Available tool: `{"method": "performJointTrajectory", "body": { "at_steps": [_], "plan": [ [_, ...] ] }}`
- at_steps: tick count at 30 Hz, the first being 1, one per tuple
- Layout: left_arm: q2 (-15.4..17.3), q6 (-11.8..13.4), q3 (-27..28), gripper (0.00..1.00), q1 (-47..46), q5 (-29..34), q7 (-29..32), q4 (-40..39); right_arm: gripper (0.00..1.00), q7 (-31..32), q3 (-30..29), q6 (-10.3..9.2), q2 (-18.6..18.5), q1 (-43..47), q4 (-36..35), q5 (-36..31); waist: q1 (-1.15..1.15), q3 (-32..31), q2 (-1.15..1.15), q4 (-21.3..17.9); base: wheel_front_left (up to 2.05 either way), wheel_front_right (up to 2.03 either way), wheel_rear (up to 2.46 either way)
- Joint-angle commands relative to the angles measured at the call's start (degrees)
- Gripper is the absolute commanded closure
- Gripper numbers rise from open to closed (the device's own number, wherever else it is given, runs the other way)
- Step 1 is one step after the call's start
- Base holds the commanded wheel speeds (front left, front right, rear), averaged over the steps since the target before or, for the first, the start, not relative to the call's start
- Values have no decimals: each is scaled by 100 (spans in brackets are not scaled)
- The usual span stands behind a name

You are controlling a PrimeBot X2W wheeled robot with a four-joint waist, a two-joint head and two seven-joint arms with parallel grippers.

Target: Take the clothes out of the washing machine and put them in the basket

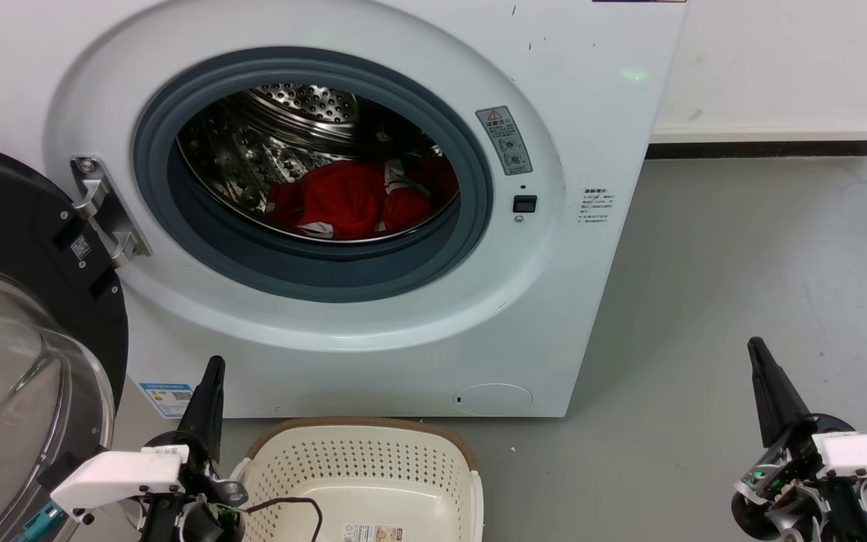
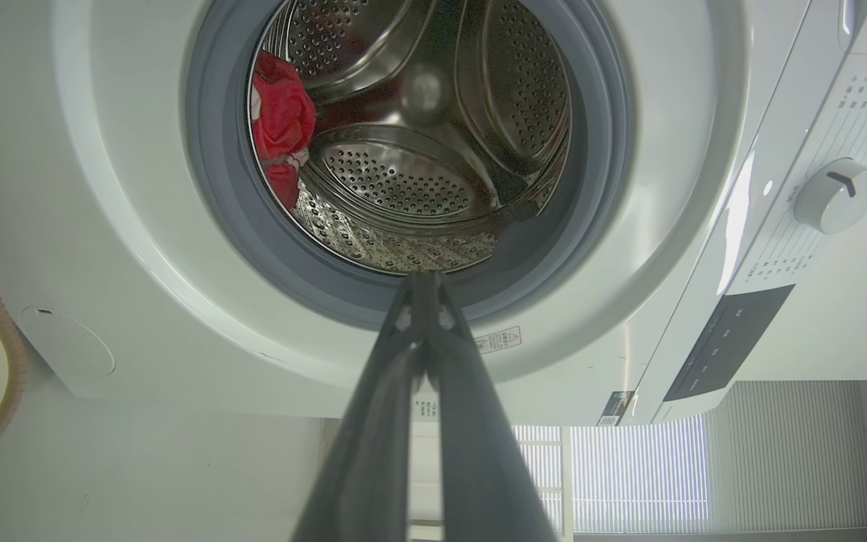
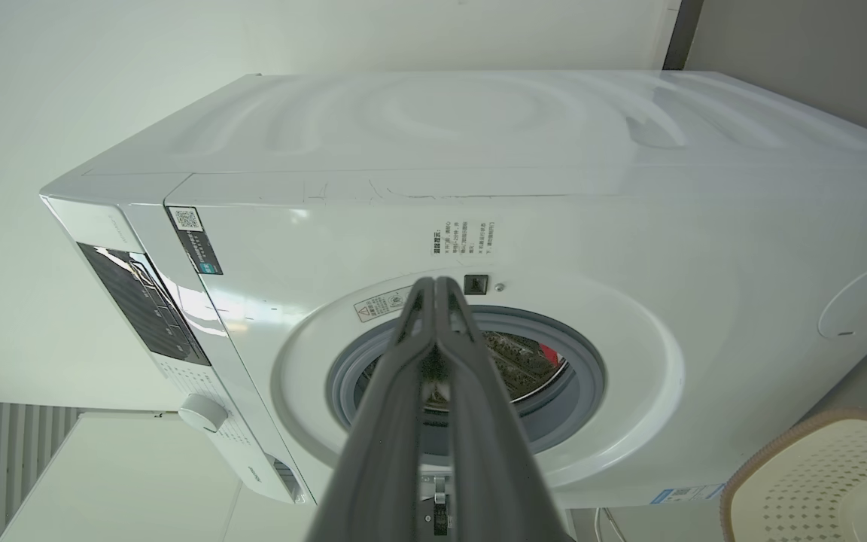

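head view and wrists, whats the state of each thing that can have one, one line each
washing machine, drum loaded
door, swung wide open
clothes, bunched in the drum
basket, upright on the floor, no clothes in the part that shows
left gripper, shut, empty
right gripper, shut, empty

A: The large white front-loading washing machine?
B: A smooth, glossy shell. Its perforated drum is bright polished steel, and the grey ring around the porthole looks like matt rubber.
A: And the bright red clothes?
B: Soft cloth, crumpled, no shine.
A: The small cream-white basket?
B: Matt plastic with a rougher-looking brown rim. The black-rimmed door has clear, glossy glass.
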Motion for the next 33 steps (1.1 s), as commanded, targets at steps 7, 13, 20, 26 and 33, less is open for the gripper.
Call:
{"method": "performJointTrajectory", "body": {
  "at_steps": [7,13,20,26,33],
  "plan": [
    [-14,-17,17,100,-42,17,19,1,100,14,-7,-4,19,-65,4,-36,0,0,0,0,0,0,0],
    [-14,-17,17,100,-42,18,19,1,100,14,-7,-4,19,-65,4,-36,0,0,0,0,0,0,0],
    [-14,-17,17,100,-42,18,19,1,100,14,-6,-4,19,-65,4,-36,0,0,0,0,0,0,0],
    [-4,3,-97,0,14,37,-71,41,0,-92,62,0,1,49,-14,-28,0,2,0,0,0,0,0],
    [31,3,-277,0,-49,351,-297,26,0,-297,142,0,2,114,-132,-377,0,2,0,2,0,0,0]
  ]
}}
